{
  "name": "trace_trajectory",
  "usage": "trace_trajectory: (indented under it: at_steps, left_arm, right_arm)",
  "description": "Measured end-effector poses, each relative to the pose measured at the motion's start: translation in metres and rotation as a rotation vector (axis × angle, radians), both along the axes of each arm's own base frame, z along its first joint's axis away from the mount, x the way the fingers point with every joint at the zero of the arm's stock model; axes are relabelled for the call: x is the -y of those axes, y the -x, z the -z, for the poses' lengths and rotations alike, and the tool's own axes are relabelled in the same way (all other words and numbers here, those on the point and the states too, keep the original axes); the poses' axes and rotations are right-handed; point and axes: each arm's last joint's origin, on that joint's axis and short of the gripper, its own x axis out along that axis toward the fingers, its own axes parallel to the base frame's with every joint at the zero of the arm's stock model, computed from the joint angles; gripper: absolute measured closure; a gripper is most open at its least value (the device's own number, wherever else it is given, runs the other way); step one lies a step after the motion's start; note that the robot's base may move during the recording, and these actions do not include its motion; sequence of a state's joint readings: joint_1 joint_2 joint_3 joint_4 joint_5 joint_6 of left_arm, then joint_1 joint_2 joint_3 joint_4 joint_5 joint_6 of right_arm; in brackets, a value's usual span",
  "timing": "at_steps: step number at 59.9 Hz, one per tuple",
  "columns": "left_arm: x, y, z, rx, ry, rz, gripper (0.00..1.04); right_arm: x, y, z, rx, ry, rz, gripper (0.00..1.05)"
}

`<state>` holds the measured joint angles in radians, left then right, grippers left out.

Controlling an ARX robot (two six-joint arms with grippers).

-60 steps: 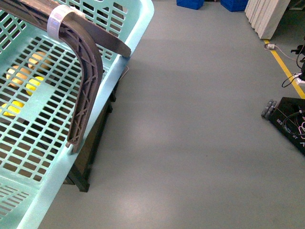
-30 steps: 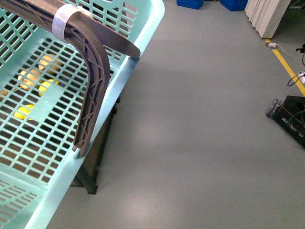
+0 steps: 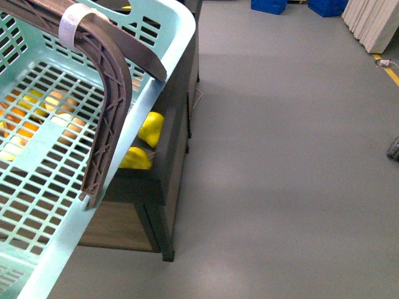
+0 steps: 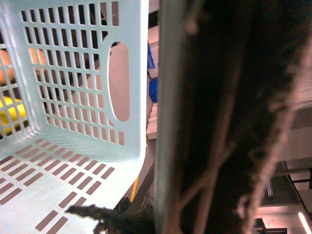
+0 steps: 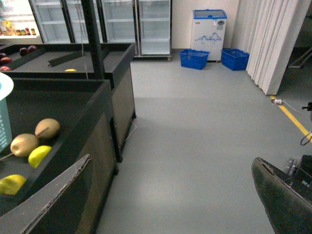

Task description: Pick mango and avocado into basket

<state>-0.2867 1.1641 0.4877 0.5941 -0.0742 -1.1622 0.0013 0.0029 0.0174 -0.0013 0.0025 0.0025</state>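
The light teal basket (image 3: 169, 59) fills the left of the front view, its brown-grey handle (image 3: 111, 124) with a white tie (image 3: 73, 25) arching over it. My left gripper (image 4: 161, 214) is shut on the basket; the handle's dark blur hides the fingers, with the slotted wall (image 4: 73, 73) beside it. Two yellow fruits (image 3: 151, 128) lie in the dark bin under the basket's rim, and they show again as yellow fruits (image 5: 39, 155). Whether either is the mango I cannot tell. The avocado is out of view. My right gripper (image 5: 170, 204) hangs open over bare floor.
Black produce bins (image 5: 105, 100) stand at the left with two brownish fruits (image 5: 47, 127). Orange and yellow fruit shows through the basket's slots (image 3: 28, 118). Grey floor (image 3: 287, 162) spreads to the right. Blue crates (image 5: 195, 58), glass fridges (image 5: 122, 24) and a yellow floor line (image 5: 292, 122) lie beyond.
The front view has swung: the basket's rim sits further left, and the dark bin with two yellow fruits has come into view under it. The cart at the right has almost left the picture.
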Motion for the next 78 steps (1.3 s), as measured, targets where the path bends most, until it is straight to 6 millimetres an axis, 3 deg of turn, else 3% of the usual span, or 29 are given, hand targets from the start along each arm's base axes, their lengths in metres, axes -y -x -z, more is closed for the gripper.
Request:
trace_trajectory:
  at_steps: [78]
  left_arm:
    - [0.0000, 0.0000, 0.0005, -0.002, -0.001, 0.003, 0.99]
  right_arm:
    - [0.0000, 0.0000, 0.0000, 0.000, 0.000, 0.001, 0.09]
